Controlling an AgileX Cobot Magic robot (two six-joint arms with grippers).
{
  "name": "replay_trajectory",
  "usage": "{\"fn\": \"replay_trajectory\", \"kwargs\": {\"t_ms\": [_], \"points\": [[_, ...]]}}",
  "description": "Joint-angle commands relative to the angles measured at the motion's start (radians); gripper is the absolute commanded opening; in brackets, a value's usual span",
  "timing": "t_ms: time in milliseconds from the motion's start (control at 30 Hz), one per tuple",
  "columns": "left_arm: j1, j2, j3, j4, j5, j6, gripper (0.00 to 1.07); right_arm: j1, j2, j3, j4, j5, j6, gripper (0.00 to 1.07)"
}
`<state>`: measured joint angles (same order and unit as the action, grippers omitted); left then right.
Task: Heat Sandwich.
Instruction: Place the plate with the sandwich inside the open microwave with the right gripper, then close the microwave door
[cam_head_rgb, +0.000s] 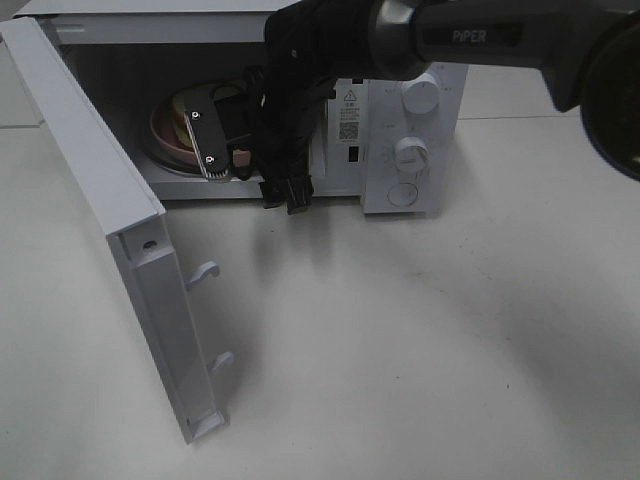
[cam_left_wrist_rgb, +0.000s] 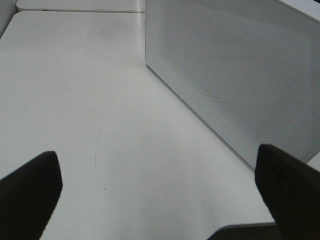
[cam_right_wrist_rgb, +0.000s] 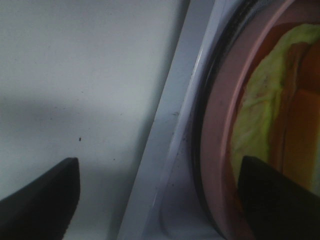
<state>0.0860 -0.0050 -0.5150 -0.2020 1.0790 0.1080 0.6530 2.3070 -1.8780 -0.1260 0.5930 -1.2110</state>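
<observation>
Sandwich on pink plate: likely light, soft, crushable, layers apt to slide; best carried by plate rim. Right pincer apart, empty; left pincer apart.

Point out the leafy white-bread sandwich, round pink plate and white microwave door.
Leafy sandwich (cam_right_wrist_rgb: 255, 110): right wrist view, leaf layer.
Pink plate (cam_right_wrist_rgb: 217, 125): right wrist view, rim.
Microwave door (cam_head_rgb: 90, 150): exterior high view, top edge.

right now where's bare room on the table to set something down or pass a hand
Wide bare table in front of the microwave, right of its open door. Also bare on the door's outer side. Crowded: the microwave opening, filled by the plate, sandwich and the right arm.
</observation>
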Motion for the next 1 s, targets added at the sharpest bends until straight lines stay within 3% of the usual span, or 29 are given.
{"fn": "replay_trajectory", "kwargs": {"t_ms": [33, 600, 1000], "points": [[-0.005, -0.017, 0.001, -0.001, -0.004, -0.001, 0.98, 0.001, -0.045, 0.051, -0.004, -0.038, 0.001, 0.79], [-0.005, -0.017, 0.001, -0.001, -0.004, -0.001, 0.98, 0.001, -0.35, 0.511, -0.006, -0.234, 0.035, 0.76], [-0.005, -0.017, 0.001, -0.001, -0.004, -0.001, 0.98, 0.001, -0.552, 0.752, -0.002, -0.292, 0.071, 0.76]]}}
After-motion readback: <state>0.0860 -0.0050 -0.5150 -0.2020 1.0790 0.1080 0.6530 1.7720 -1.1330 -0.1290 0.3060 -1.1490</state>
